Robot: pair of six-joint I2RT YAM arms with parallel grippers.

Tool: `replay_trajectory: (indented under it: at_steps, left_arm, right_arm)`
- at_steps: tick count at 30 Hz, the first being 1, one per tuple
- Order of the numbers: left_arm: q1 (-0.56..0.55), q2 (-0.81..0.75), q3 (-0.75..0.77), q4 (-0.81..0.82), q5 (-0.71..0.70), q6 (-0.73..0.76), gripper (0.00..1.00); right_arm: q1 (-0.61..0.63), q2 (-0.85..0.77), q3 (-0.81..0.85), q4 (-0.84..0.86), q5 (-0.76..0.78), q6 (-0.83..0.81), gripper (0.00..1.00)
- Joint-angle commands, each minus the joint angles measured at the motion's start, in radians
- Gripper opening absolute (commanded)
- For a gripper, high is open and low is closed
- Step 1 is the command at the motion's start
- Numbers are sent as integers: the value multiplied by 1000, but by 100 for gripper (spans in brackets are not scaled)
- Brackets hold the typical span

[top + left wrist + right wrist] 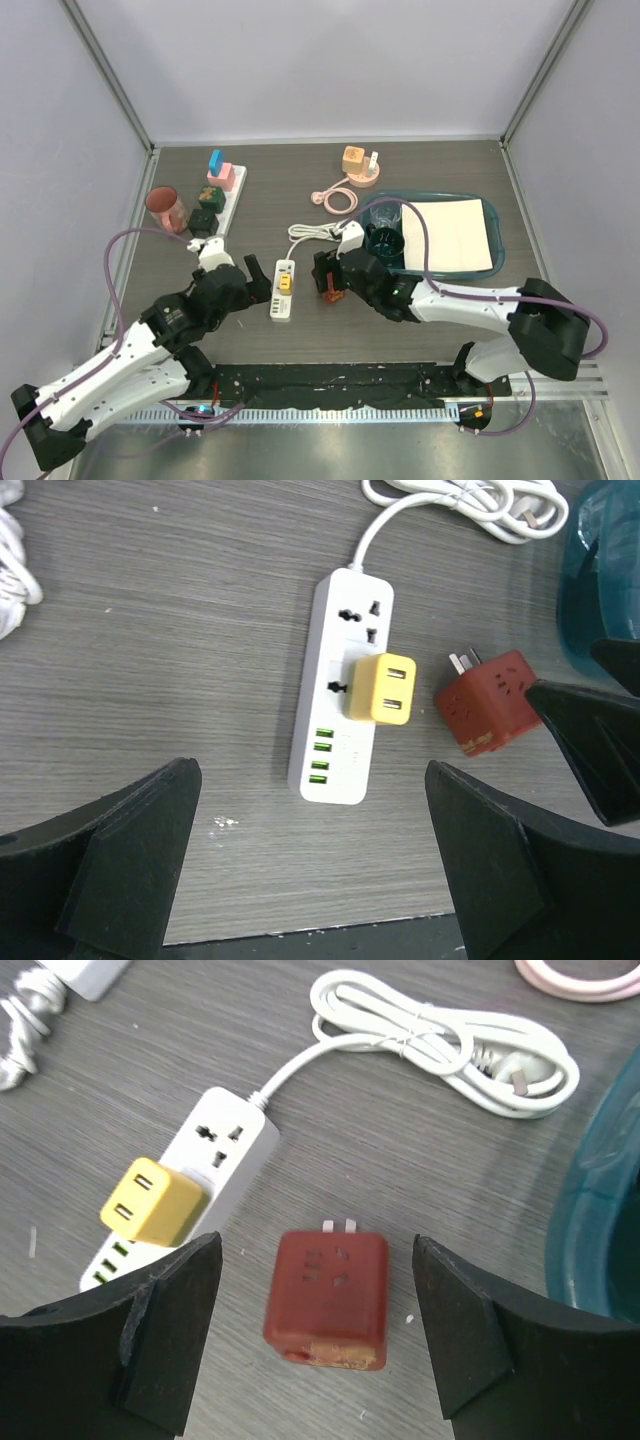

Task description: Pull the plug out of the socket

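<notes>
A white power strip (283,300) (355,610) (225,1150) lies on the table with a yellow plug (285,283) (383,688) (150,1203) seated in one socket. Just right of the strip a red cube plug (330,292) (485,705) (328,1295) lies loose on its side, prongs bare and pointing away. My right gripper (328,285) (318,1305) stands open astride the red plug, with a gap on each side. At the strip's near end my left gripper (262,288) (312,860) is wide open with only table between its fingers.
The strip's coiled white cord (310,232) (450,1045) lies behind it. A teal tray (440,195) (600,1210) with a glass and a white sheet sits at the right. Blocks, a red cup (166,207) and a pink cable (340,200) stand farther back.
</notes>
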Motion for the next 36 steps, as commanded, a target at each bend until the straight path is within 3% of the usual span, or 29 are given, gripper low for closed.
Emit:
replay_trajectory:
  at_steps: [1,11,17,22,26,36]
  left_arm:
    - [1,73,71,33,48,19,98]
    - [3,397,269,18,154,136,88]
    - [3,534,338,7,127,177,81]
    - [10,614,328,12,128,165,81]
    - [13,669,303,70,157,191,78]
    - [61,764,338,119,209,264,59]
  right_arm:
    - [7,-93,34,-77,16,44,82]
    - [7,-292,-14,-241,2,195,73]
    - [7,-386,-86,-223,-96,241,70]
    - [7,-476,-149,-186,-64,253,71]
    - [7,-531,-173,-183,-47,268,66]
    - [7,-565,-175,-201,-47,259,64]
